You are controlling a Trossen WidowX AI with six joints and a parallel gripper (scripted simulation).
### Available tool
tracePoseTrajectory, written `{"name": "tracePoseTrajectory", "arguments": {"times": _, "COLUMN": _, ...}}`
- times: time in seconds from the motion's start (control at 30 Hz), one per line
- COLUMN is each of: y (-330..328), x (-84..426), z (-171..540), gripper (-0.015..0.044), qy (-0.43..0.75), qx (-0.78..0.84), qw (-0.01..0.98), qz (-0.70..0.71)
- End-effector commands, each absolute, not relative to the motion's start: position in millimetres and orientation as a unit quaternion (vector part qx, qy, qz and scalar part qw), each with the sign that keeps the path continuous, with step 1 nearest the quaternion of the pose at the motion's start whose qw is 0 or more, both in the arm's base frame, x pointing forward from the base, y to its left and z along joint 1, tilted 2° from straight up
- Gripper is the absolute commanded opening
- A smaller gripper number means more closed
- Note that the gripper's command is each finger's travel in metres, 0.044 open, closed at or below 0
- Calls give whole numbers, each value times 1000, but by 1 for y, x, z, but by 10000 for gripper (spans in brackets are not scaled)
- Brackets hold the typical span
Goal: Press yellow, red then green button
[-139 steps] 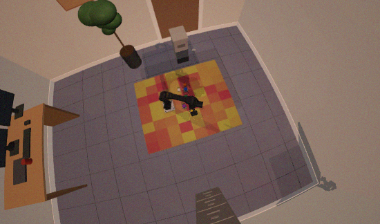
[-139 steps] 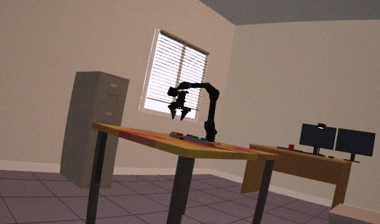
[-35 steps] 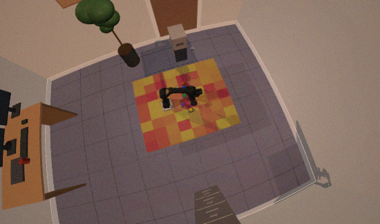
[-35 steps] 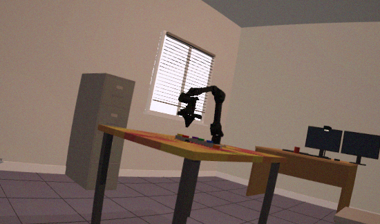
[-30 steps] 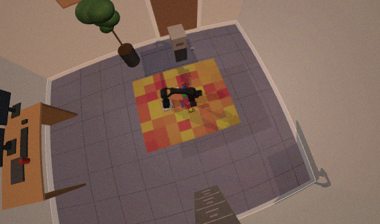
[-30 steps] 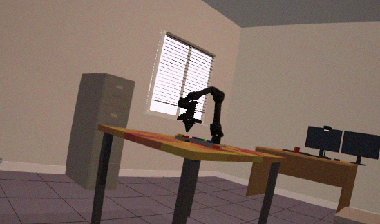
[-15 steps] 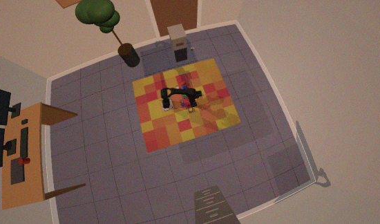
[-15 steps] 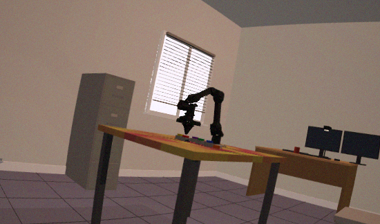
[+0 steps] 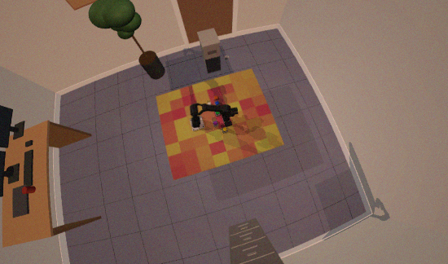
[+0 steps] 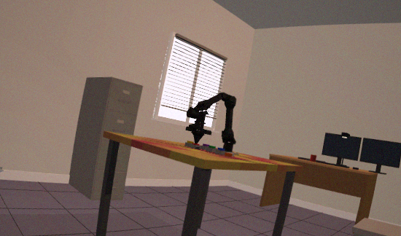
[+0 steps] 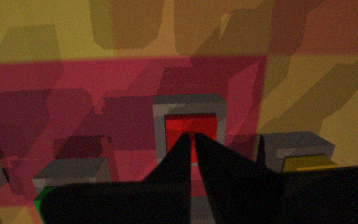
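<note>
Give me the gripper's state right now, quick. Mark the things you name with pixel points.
Gripper (image 9: 228, 124) (image 10: 197, 143) (image 11: 191, 139): closed, holding nothing, its tips pointing down at the red button (image 11: 190, 124).

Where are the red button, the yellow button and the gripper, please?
red button (image 11: 191, 126): wrist view, on its red cap
yellow button (image 11: 307, 162) (image 9: 225, 129): wrist and top views, on its yellow cap
gripper (image 11: 191, 139) (image 10: 197, 143): wrist and exterior views, between its fingertips

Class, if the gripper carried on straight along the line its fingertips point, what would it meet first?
The gripper would probably meet the red push-button first, though the remaining gap is hard to judge.
</note>
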State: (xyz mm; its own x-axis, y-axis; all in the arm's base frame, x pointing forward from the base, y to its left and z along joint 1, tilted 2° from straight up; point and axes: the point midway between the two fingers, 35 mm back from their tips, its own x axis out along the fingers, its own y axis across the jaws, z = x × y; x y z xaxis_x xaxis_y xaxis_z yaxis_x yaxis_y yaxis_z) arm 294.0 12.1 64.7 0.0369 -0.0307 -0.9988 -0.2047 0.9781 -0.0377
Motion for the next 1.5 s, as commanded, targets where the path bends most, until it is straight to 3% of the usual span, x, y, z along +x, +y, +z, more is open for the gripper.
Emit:
{"name": "tracePoseTrajectory", "arguments": {"times": 0.0, "y": 12, "x": 293, "z": 62, "gripper": 20, "qy": 694, "qx": -86, "qw": 712, "qz": 61}}
{"name": "tracePoseTrajectory", "arguments": {"times": 0.33, "y": 12, "x": 293, "z": 62, "gripper": 20, "qy": 694, "qx": -86, "qw": 712, "qz": 61}}
{"name": "tracePoseTrajectory", "arguments": {"times": 0.97, "y": 17, "x": 289, "z": 158, "gripper": 20, "qy": 694, "qx": -86, "qw": 712, "qz": 61}}
{"name": "tracePoseTrajectory", "arguments": {"times": 1.27, "y": 96, "x": 219, "z": 153, "gripper": 20, "qy": 696, "qx": -83, "qw": 710, "qz": 64}}
{"name": "tracePoseTrajectory", "arguments": {"times": 1.47, "y": 97, "x": 220, "z": 135, "gripper": 20, "qy": 696, "qx": -83, "qw": 710, "qz": 64}}
